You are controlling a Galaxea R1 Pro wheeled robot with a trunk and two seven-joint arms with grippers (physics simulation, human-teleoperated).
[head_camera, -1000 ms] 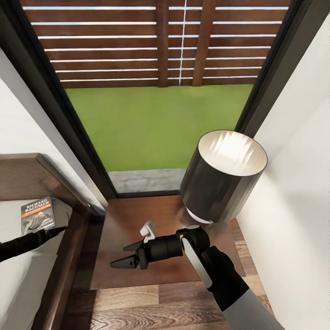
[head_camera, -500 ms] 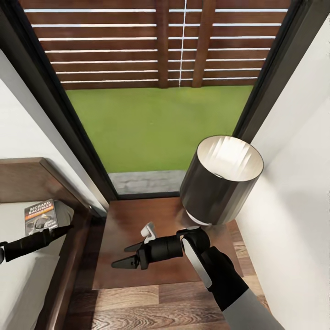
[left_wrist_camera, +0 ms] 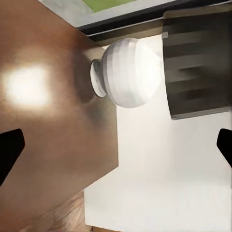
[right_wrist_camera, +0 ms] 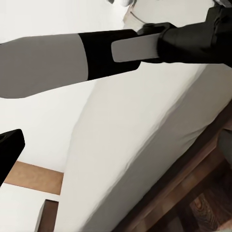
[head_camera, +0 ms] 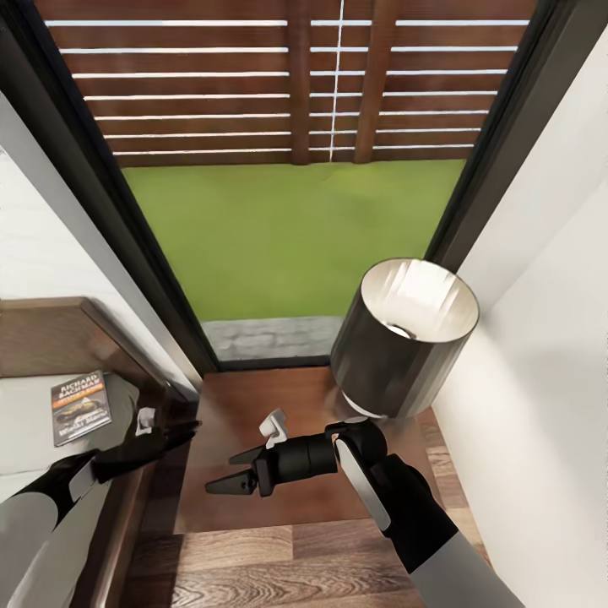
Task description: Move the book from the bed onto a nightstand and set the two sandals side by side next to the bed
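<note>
Head view: left fingers (head_camera: 181, 433) blurred, grip unclear; right fingers (head_camera: 230, 471) spread, empty; book (head_camera: 81, 408) unobscured.

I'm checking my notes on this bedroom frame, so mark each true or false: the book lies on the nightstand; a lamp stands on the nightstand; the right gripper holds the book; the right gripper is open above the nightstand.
1. The book lies on the nightstand. False: it lies on the bed.
2. A lamp stands on the nightstand. True.
3. The right gripper holds the book. False: its jaws are empty.
4. The right gripper is open above the nightstand. True.
</note>
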